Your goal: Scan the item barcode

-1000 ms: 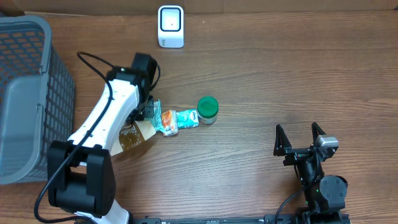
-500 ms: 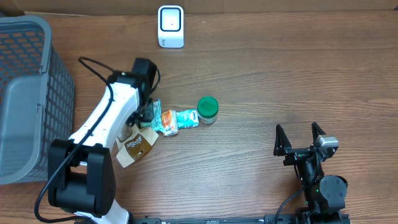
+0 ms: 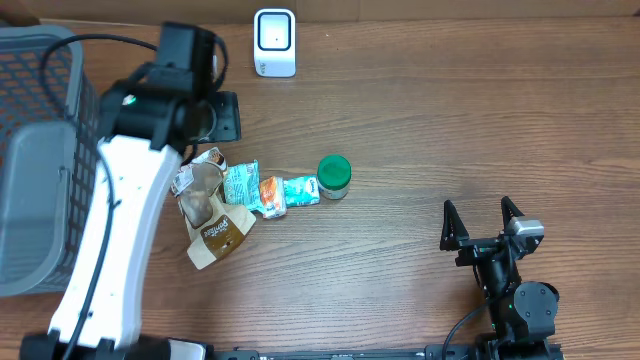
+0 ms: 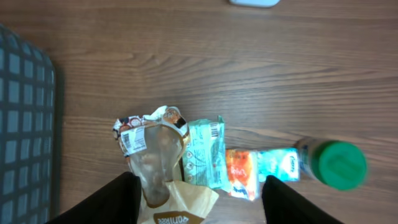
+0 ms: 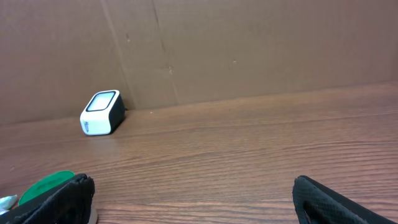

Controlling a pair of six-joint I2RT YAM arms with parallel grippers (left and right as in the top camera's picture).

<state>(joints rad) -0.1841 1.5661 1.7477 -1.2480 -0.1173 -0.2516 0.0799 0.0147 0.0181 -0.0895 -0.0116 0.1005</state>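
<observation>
1. The left pincer point(image 4: 202, 180) hung above the table point(image 3: 420, 120), fingers spread and pinching nothing.
2. Below its gap, left of the table's centre, a brown pouch point(image 3: 217, 236) lay flat. It was the nearest piece of a small cluster of goods.
3. A crumpled clear packet point(image 3: 197, 183) overlapped the pouch's far end, with a striped label showing at its far-left corner.
4. To the right ran a touching row: a teal sachet point(image 3: 240, 185), an orange-and-teal carton point(image 3: 285, 192) and a green-lidded jar point(image 3: 334, 174).
5. The white scanner point(image 3: 274, 42) stood at the far edge, well apart from the cluster.
6. A grey basket point(image 3: 40, 150) filled the left edge.
7. The right pincer point(image 3: 483, 222) sat at the near right, spread wide and empty, well apart from everything else.
</observation>
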